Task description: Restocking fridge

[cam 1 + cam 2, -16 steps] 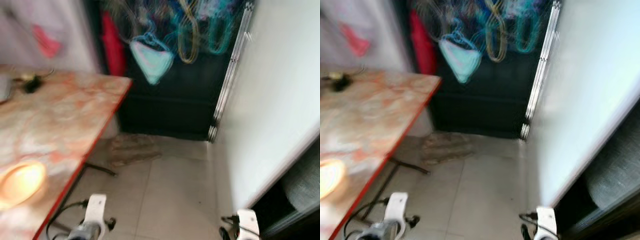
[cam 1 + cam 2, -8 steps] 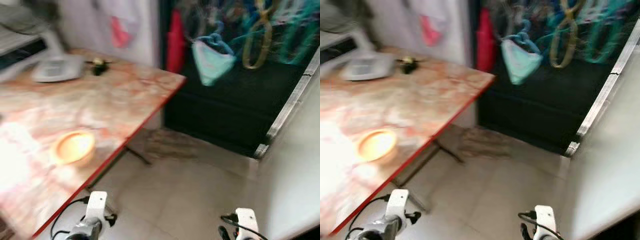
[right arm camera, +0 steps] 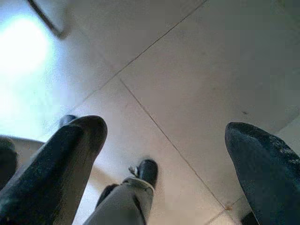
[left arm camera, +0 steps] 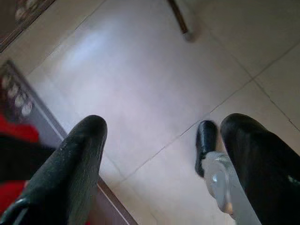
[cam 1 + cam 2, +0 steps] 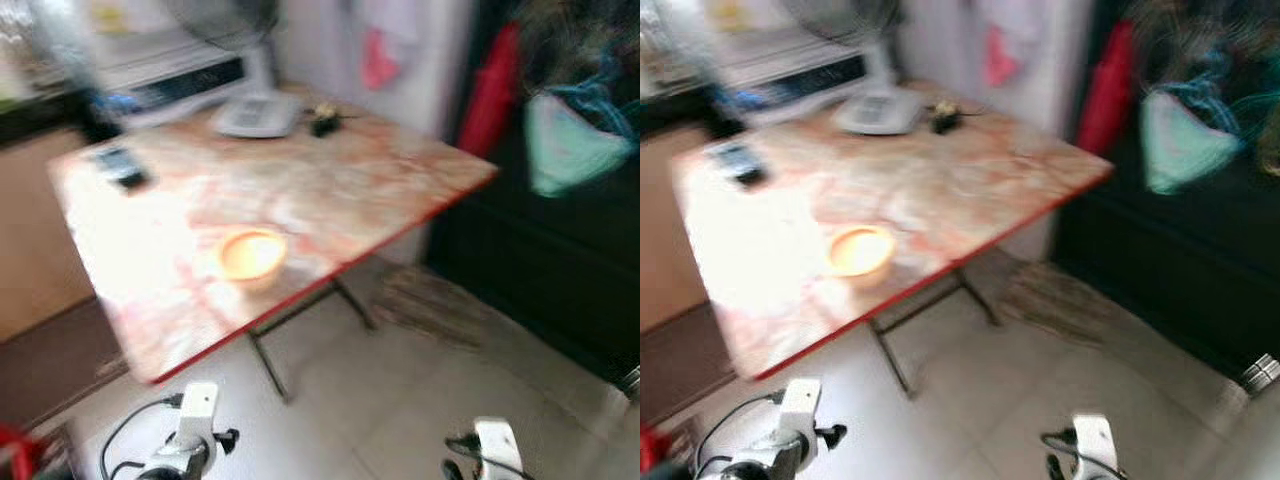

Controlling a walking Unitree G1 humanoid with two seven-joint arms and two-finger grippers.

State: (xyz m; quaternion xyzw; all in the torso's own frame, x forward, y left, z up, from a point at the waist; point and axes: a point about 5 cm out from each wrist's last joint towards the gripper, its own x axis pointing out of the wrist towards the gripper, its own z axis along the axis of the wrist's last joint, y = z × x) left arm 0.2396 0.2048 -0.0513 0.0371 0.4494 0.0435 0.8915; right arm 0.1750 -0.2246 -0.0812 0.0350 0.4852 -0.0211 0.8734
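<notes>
Both end effectors (image 4: 159, 154) (image 3: 164, 154) spread apart, empty, above pale floor tiles (image 4: 140, 70).

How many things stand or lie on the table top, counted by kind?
Bowl: 1
Fan, its base on the table: 1
Small dark object beside the fan base: 1
Small dark flat object near the far left corner: 1
Total: 4
The picture is blurred, so the two dark objects cannot be named.

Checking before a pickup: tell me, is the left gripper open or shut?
Open. In the left wrist view the left gripper's two black fingers stand apart, with bare floor tiles between them.
</notes>
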